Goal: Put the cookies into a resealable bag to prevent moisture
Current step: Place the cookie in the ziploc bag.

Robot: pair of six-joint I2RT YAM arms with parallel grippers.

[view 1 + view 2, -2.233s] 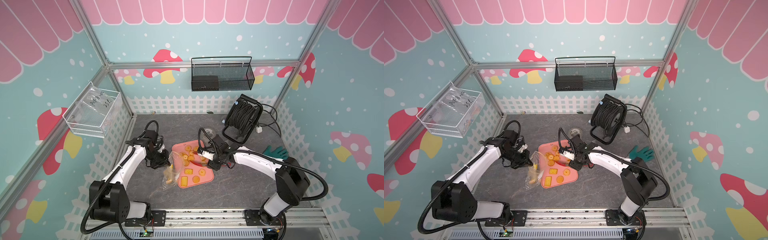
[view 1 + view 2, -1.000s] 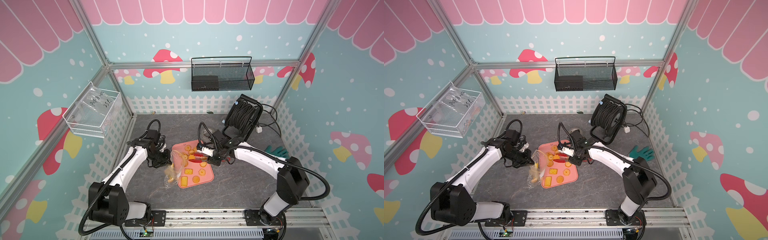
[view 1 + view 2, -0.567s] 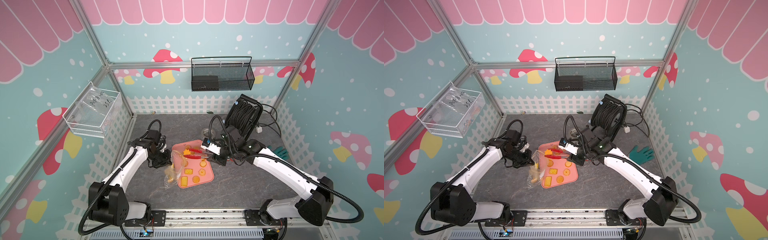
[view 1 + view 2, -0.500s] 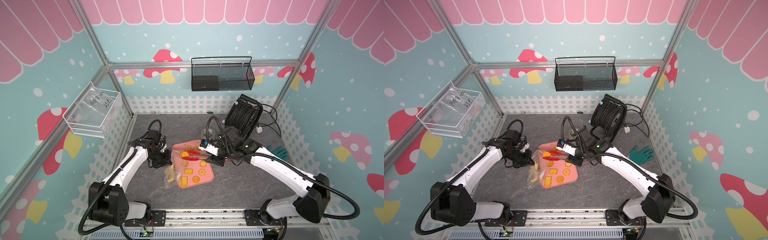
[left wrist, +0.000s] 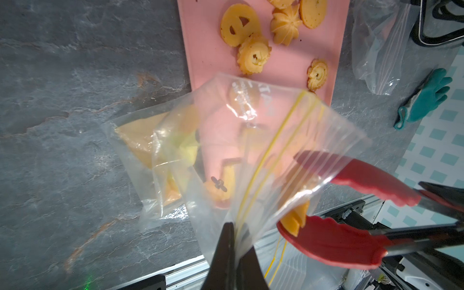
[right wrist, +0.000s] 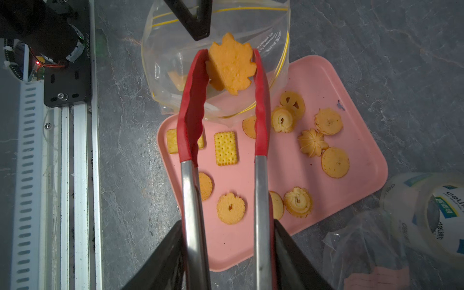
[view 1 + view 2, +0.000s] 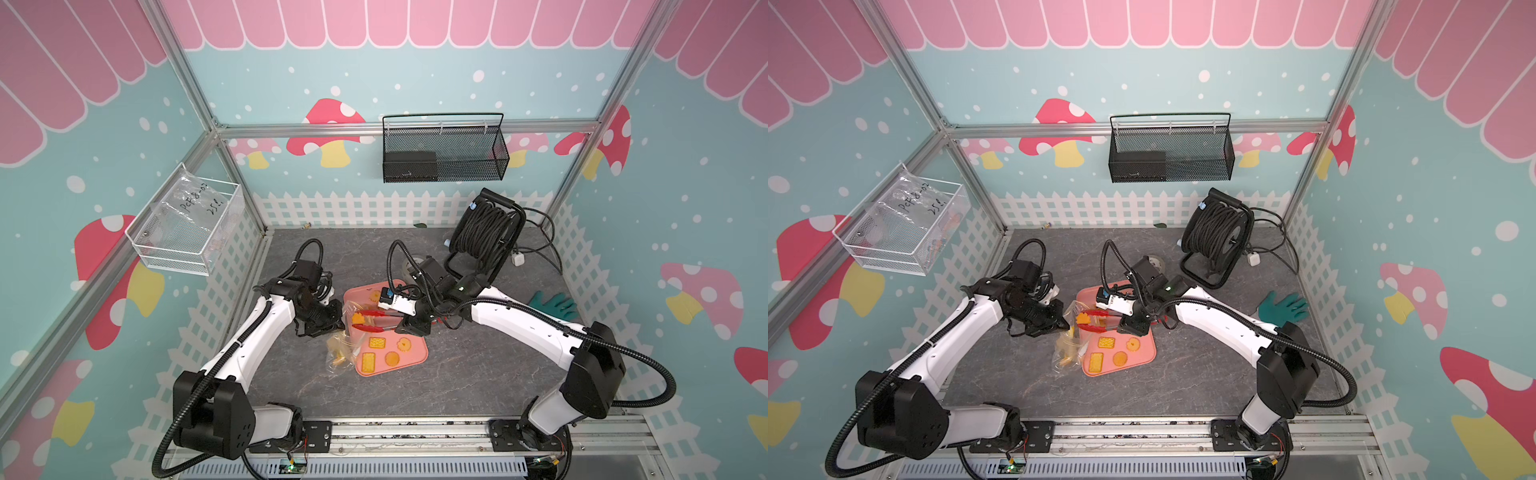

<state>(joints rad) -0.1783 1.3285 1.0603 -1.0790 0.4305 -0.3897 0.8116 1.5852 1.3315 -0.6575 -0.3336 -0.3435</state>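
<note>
Left gripper: clenched on the clear yellow-zipped resealable bag at its rim.
Right gripper: squeezing red-tipped steel tongs around a golden leaf-shaped cookie, at the bag mouth.
Other cookies: on the pink plastic tray.
Handling: likely light, brittle; pinch gently across edges.

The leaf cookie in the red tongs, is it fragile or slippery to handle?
Probably fragile: the leaf cookie has jagged points that could chip. Likely stiff and light, spanning the red tongs unsupported. It might slip: only its edges are pinched above the resealable bag.
</note>
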